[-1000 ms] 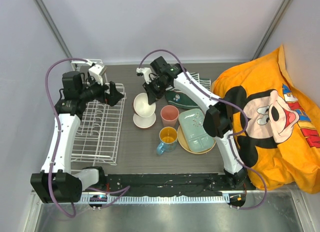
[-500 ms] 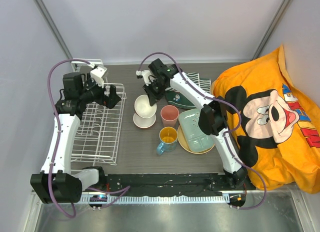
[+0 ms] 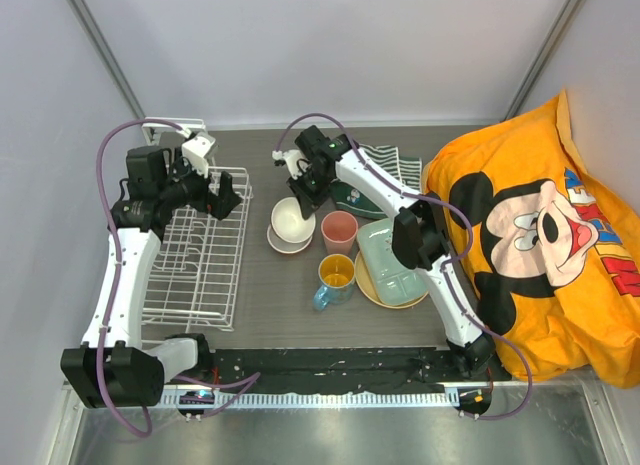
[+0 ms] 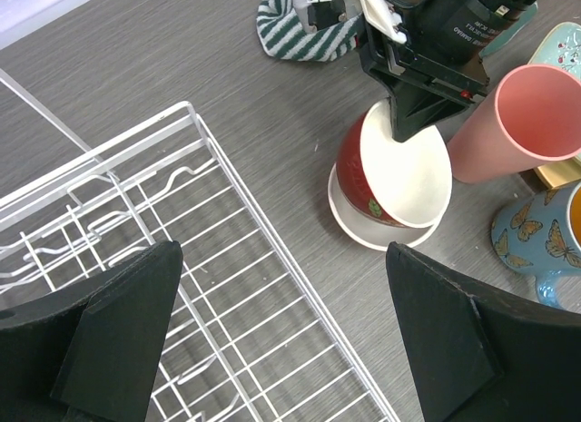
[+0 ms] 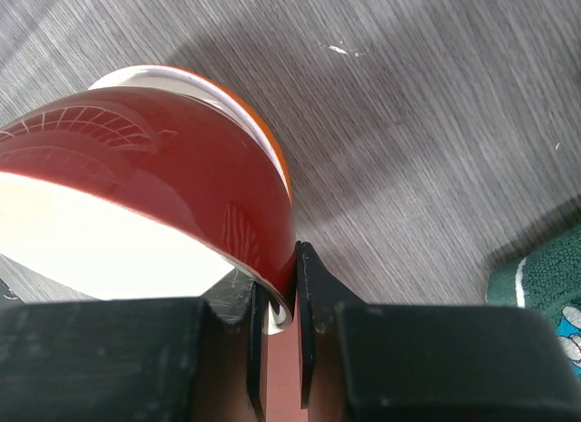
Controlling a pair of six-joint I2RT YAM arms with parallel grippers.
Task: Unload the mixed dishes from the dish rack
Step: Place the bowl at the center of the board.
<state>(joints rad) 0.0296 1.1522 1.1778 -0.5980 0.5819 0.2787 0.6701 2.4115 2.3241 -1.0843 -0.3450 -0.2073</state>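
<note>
Red and glossy outside, white inside, the dark red bowl [image 5: 163, 186] leans tilted in the cream bowl [image 4: 349, 231], near the middle of the grey wood-grain surface [image 3: 280, 305]. The right fingers [image 5: 313, 295] are nearly closed, pinching the dark red bowl's rim between them, one inside and one outside.

Just to the right of the two bowls stands the pink cup [image 3: 339, 231], upright. In front of it sits the mug [image 3: 335, 276], orange-yellow inside with a blue handle. To the right of these, the pale green divided tray [image 3: 393, 261] lies on the tan plate [image 3: 366, 288]. Behind the cup, a green and white striped cloth [image 3: 385, 161] lies crumpled.

The white wire dish rack [image 3: 195, 255] lies just to the left of the bowls. The left fingers [image 4: 118, 331] are spread wide and hold nothing, hanging above the rack's far right corner. An orange Mickey Mouse shirt [image 3: 540, 235] fills the right side of the view.
</note>
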